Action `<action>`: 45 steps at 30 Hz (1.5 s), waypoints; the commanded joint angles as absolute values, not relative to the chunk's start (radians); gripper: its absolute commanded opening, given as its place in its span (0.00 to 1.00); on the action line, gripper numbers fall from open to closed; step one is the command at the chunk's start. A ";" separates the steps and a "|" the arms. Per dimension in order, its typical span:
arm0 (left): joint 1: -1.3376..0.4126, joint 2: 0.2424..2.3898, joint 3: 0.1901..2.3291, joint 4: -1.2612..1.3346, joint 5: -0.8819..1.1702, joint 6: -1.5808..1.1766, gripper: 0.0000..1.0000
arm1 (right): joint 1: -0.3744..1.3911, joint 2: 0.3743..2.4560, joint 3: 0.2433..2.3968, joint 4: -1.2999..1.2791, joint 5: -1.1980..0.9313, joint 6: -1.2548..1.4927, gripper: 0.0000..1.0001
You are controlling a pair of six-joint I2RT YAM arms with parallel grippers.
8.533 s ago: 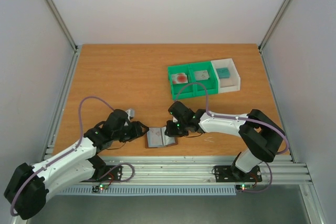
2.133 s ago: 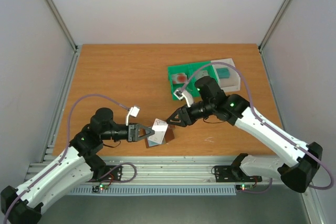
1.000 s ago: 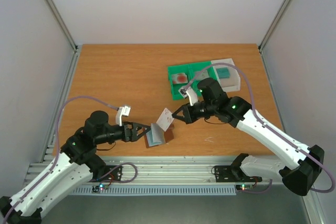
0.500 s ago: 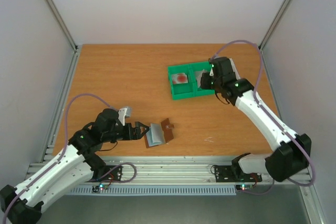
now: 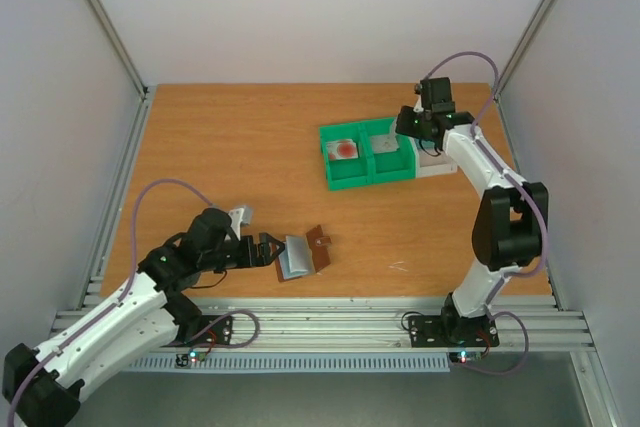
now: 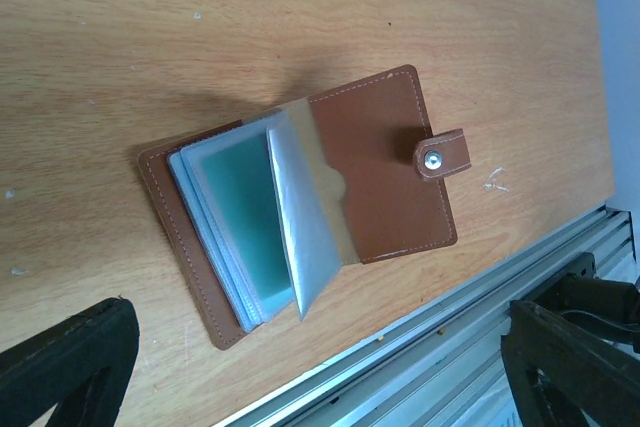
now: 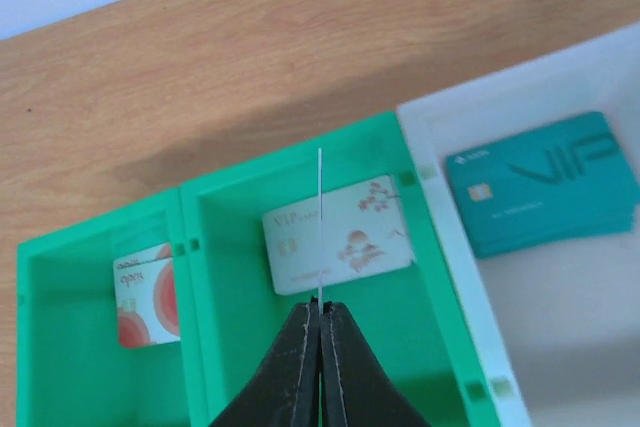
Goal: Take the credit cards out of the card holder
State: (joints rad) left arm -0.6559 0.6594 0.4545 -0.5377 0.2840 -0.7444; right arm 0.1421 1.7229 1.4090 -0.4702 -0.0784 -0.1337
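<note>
The card holder (image 6: 380, 167) (image 5: 303, 254) lies open near the table's front edge, brown cover out and clear sleeves fanned up. A teal card (image 6: 240, 222) shows inside one sleeve. My left gripper (image 6: 315, 315) (image 5: 267, 250) stands open just left of the holder, touching nothing. My right gripper (image 7: 320, 305) (image 5: 412, 133) is shut on a thin credit card (image 7: 320, 217), seen edge-on, above the right compartment of the green tray (image 7: 190, 247) (image 5: 352, 175). That compartment holds a pale flowered card (image 7: 365, 237). The left one holds a card with a red blot (image 7: 145, 295).
A white tray (image 7: 440, 197) (image 5: 437, 168) adjoins the green tray on the right and holds a teal card (image 7: 545, 182). The aluminium rail (image 6: 440, 347) runs along the table edge just in front of the card holder.
My right arm has carried the card from above the card holder back and right to over the trays. My left gripper has opened fully and stays beside the holder.
</note>
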 commanded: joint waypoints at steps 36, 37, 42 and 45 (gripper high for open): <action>-0.658 0.723 0.520 -0.558 0.218 -0.727 0.98 | 0.146 2.085 1.662 -0.525 -0.123 -0.129 0.12; -0.658 0.724 0.520 -0.559 0.219 -0.728 0.97 | 0.146 2.087 1.667 -0.535 -0.117 -0.129 0.12; -0.658 0.734 0.511 -0.572 0.228 -0.737 0.95 | 0.146 2.057 1.663 -0.561 -0.084 -0.118 0.14; -0.658 0.736 0.501 -0.562 0.236 -0.746 0.94 | 0.146 2.027 1.681 -0.600 -0.140 -0.113 0.18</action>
